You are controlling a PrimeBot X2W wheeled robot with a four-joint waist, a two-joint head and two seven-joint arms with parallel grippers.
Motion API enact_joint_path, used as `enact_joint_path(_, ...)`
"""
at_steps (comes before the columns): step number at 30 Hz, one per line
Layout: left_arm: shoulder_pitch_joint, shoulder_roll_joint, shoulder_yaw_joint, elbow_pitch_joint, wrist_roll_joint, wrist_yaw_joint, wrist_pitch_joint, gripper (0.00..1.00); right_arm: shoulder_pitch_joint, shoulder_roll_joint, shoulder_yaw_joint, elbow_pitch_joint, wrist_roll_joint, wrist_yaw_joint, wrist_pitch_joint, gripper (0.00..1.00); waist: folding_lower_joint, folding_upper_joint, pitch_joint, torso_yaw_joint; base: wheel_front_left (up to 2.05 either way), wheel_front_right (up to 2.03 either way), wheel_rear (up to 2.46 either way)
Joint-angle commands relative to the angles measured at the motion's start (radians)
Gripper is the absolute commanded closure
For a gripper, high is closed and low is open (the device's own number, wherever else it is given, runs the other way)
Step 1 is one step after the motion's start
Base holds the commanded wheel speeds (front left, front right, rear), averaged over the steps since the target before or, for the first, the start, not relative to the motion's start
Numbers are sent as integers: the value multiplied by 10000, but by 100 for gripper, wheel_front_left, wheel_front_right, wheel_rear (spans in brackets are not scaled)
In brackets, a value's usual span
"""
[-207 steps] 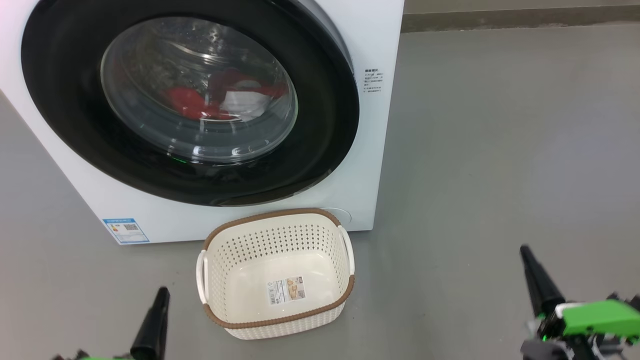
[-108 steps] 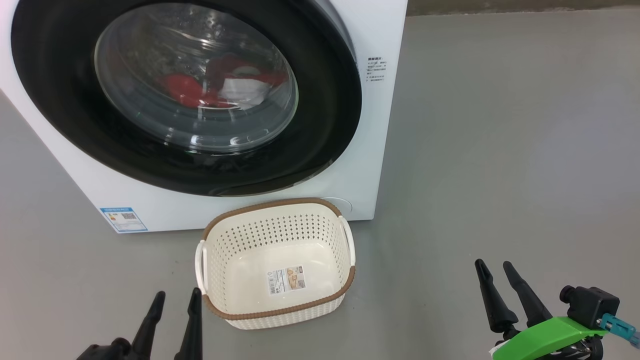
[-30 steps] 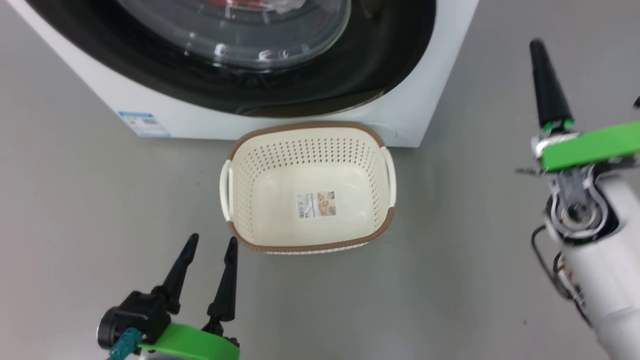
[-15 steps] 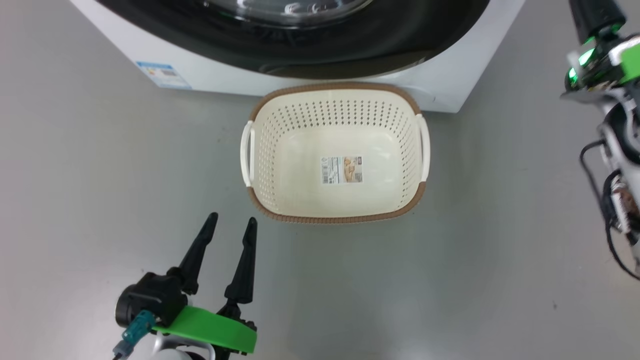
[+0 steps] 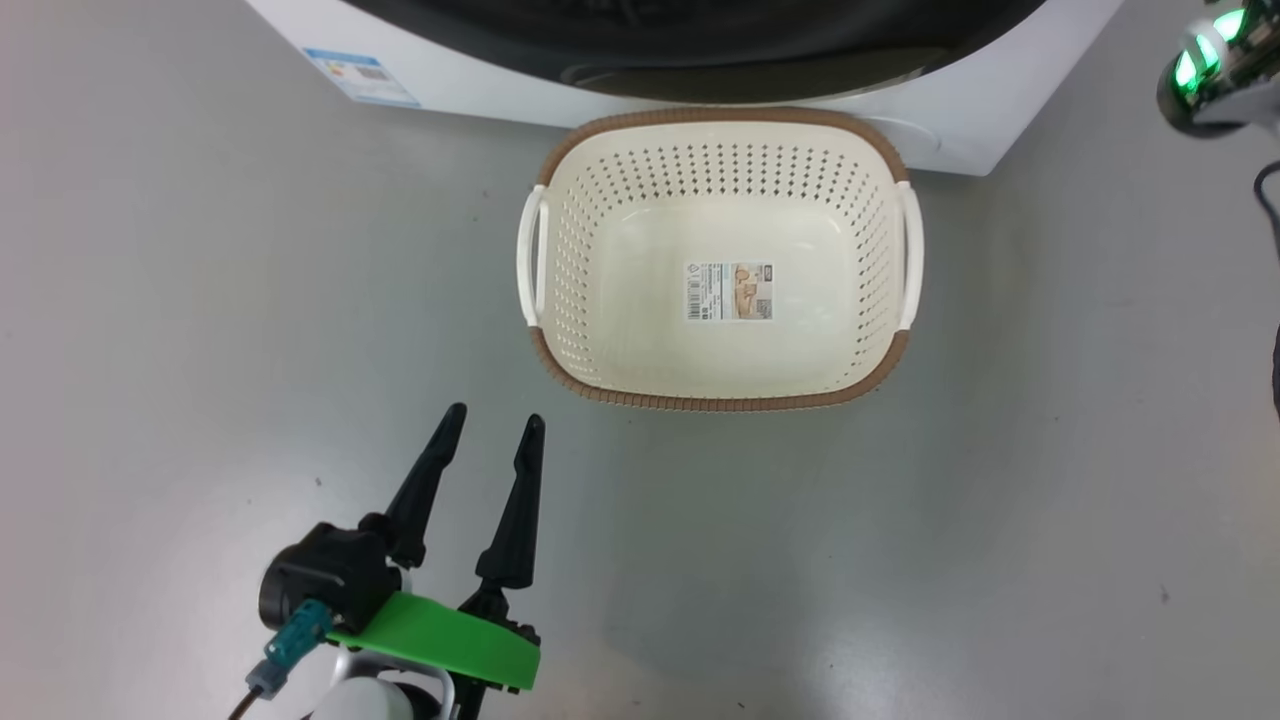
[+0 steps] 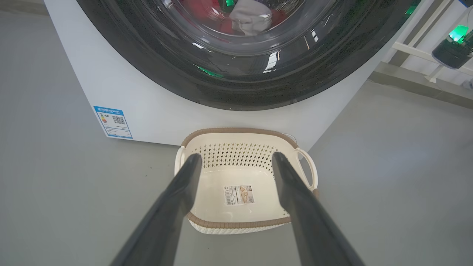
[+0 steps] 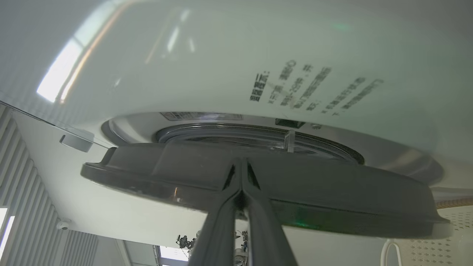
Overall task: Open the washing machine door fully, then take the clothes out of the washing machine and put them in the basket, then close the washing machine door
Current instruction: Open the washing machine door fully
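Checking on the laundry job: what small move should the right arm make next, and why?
With the right gripper shut at the door rim, I'd probably hook its fingers behind that rim and pull outward; the clothes are inside, the basket empty.

the right hand point(image 7: 241, 164), fingers pressed together, tips at the washing machine door point(image 7: 332, 195) edge, white washing machine point(image 7: 207, 55) behind
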Motion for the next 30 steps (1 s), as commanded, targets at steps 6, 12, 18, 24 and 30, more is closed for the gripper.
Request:
enact_joint_path(6, -238, 133, 71, -287, -268, 144, -120, 0, -654, 90, -4, 172, 3, 4, 535, 100, 0, -1, 240, 254, 0, 0, 0)
enact_joint_path(12, -264, 133, -19, -301, -393, 225, -120, 0, -899, 234, 34, 349, -85, 4, 1059, 100, 0, -1, 237, 365, 0, 0, 0)
enact_joint_path(18, -235, 133, -5, -269, -427, 256, -120, 0, -676, 392, 34, 348, -245, 4, 1414, 100, 0, -1, 12, 369, 0, 0, 0)
enact_joint_path(24, -148, 133, 84, -218, -329, 219, -120, 0, -166, 628, 72, 304, -478, 4, 1654, 100, 0, -1, -421, 252, 0, 0, 0)
enact_joint_path(30, -60, 133, 153, -155, -230, 177, -120, 0, 283, 825, 99, 242, -652, 4, 1850, 100, 0, -1, -799, 127, 0, 0, 0)
